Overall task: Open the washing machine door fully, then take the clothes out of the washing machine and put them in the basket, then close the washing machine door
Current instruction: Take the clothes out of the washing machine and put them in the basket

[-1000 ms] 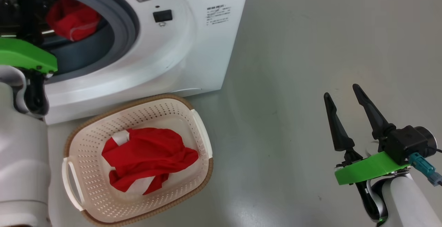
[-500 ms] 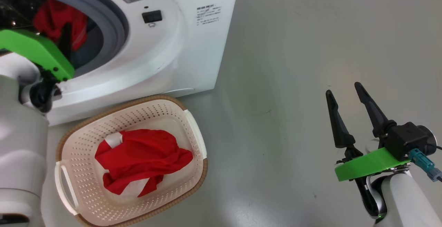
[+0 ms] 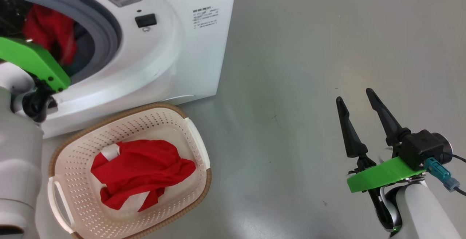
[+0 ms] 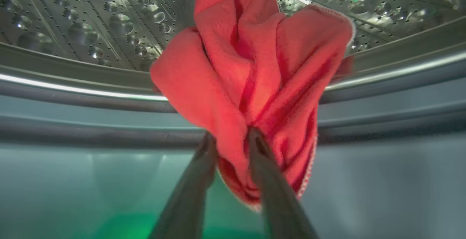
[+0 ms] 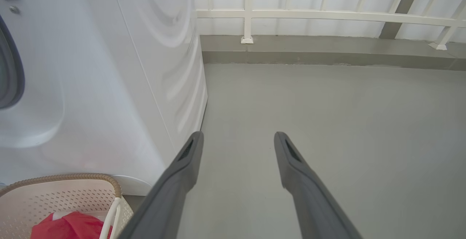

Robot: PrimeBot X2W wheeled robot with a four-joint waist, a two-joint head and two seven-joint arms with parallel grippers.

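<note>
You hold one red garment (image 4: 251, 68): inside the drum (image 4: 72, 20), a fold pinched between your left gripper's (image 4: 232, 135) fingers, bulk beyond the tips. The basket (image 3: 156, 122) sits on the floor (image 3: 309, 50) before the drum, nearer that arm. Your right gripper (image 3: 353, 95) stands spread, well apart.

At far left, washing machine (image 3: 182, 60) on the floor (image 3: 291, 68). Just before it, also on the floor, basket (image 3: 160, 120), with one piece of the clothes (image 3: 142, 166) inside. Within the drum (image 4: 91, 24), near its mouth, a second garment (image 4: 255, 68), pinched between the fingers of the left hand (image 4: 231, 135). Well to the right, above the floor, right hand (image 3: 353, 95), apart from machine and basket.
</note>
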